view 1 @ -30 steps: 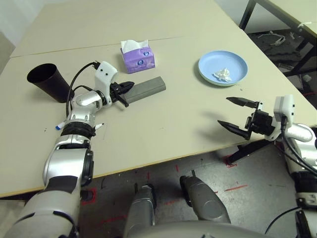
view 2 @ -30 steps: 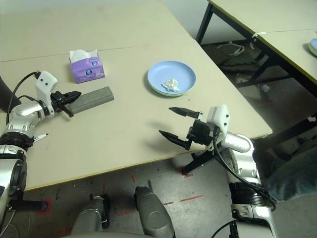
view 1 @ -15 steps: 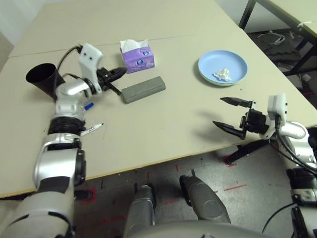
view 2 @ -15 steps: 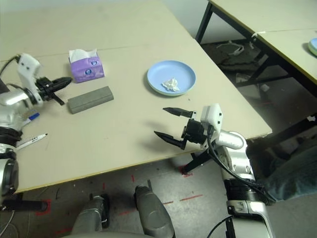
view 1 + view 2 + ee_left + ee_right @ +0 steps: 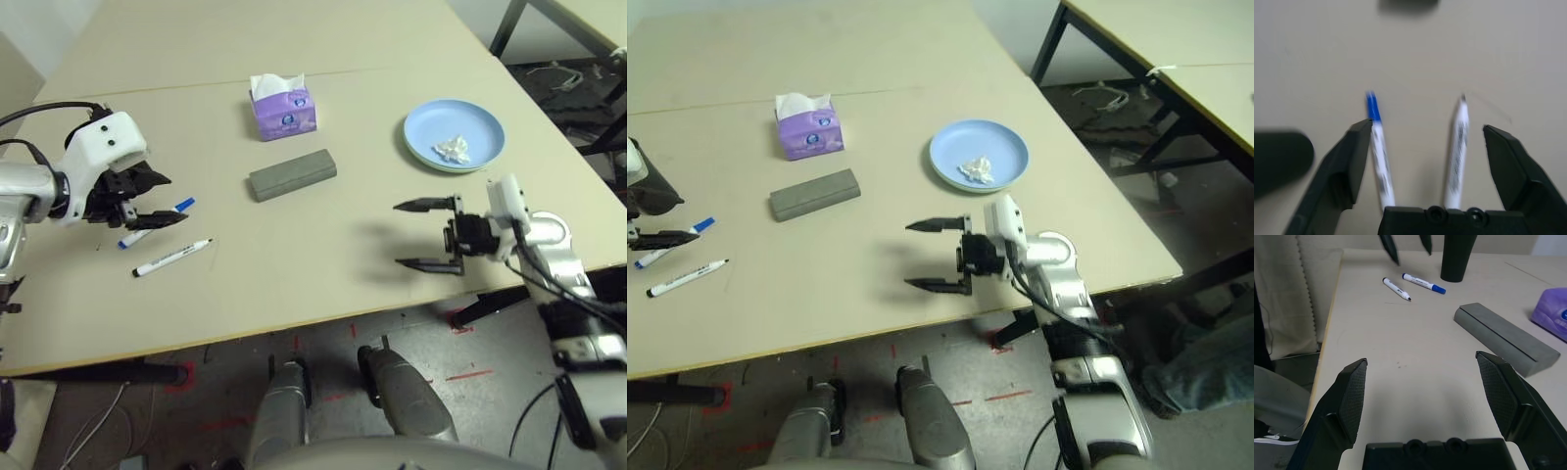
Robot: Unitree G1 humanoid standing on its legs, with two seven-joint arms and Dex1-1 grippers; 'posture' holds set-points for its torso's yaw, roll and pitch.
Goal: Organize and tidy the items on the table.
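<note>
the left gripper (image 5: 1425, 147) hangs with fingers spread over the two markers (image 5: 172, 258), holding nothing. the right gripper (image 5: 426, 234) is spread wide and empty, with the glasses case (image 5: 292, 174) ahead of it.

**Setting: robot test lab or workroom**

I read this as a lab space, not a home. Plain beige table (image 5: 323, 264) on dark metal legs, a second matching table (image 5: 1176, 49) to the right. Bare grey concrete floor (image 5: 999, 392) with red tape marks (image 5: 465, 372) underneath. Loose cables (image 5: 1107, 93) lie on the floor far right.
</note>
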